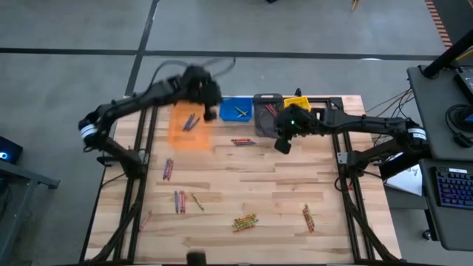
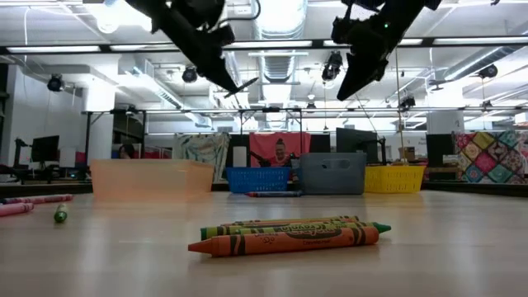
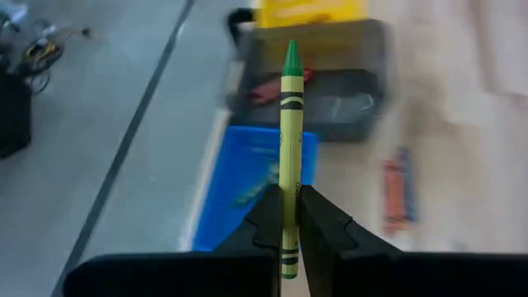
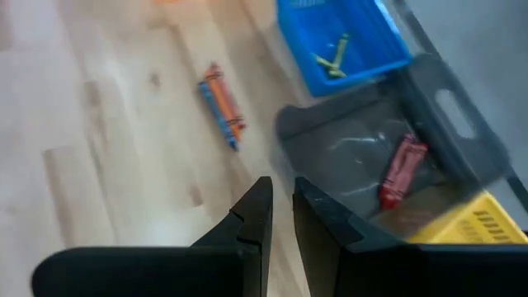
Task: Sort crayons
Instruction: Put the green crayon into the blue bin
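Pinching a green crayon [image 3: 290,148] upright, the left gripper [image 3: 285,216] could drop it into the blue bin [image 1: 236,109], while the right gripper [image 4: 280,210] hangs narrow and empty.

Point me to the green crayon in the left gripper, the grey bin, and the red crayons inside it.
green crayon [image 3: 290,124]: left wrist view, mid-shaft above the fingers.
left gripper [image 3: 285,216]: left wrist view, between the fingertips.
grey bin [image 4: 474,157]: right wrist view, far wall beside the handle slot.
red crayons [image 4: 400,172]: right wrist view, middle of the bundle.
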You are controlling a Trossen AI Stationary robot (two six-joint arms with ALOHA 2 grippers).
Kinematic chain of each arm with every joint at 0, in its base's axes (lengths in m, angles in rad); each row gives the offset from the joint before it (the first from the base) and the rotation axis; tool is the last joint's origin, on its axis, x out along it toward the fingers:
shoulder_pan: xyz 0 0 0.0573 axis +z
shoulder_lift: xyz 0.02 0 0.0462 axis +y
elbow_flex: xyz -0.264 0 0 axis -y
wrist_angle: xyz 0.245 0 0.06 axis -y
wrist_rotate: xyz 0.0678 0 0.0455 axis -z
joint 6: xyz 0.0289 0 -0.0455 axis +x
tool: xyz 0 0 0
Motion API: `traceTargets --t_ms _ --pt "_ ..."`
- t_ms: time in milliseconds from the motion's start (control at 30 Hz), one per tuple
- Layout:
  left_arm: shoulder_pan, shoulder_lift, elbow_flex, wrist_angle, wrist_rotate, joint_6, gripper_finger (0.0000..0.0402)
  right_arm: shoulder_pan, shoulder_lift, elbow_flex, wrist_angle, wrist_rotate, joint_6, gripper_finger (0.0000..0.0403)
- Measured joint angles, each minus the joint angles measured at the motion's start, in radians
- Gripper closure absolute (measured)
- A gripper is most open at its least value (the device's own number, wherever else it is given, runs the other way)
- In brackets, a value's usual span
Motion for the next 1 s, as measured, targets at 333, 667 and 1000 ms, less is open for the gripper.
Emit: traceTargets --t_ms 333,667,1000 --pt "0.114 0.366 0.271 -0.088 0.125 0.043 0.0402 -0.078 0.000 -0.009 0.002 -0.001 0.049 0.0360" --pt "0.097 0.594 0.446 -0.197 0.117 -0.015 0.0402 -0.078 0.000 -0.011 0.002 0.000 0.124 0.0360" --pt "0.097 0.665 0.555 -0.266 0.077 -0.013 0.0402 -0.078 0.000 -0.011 0.002 0.000 0.157 0.0360"
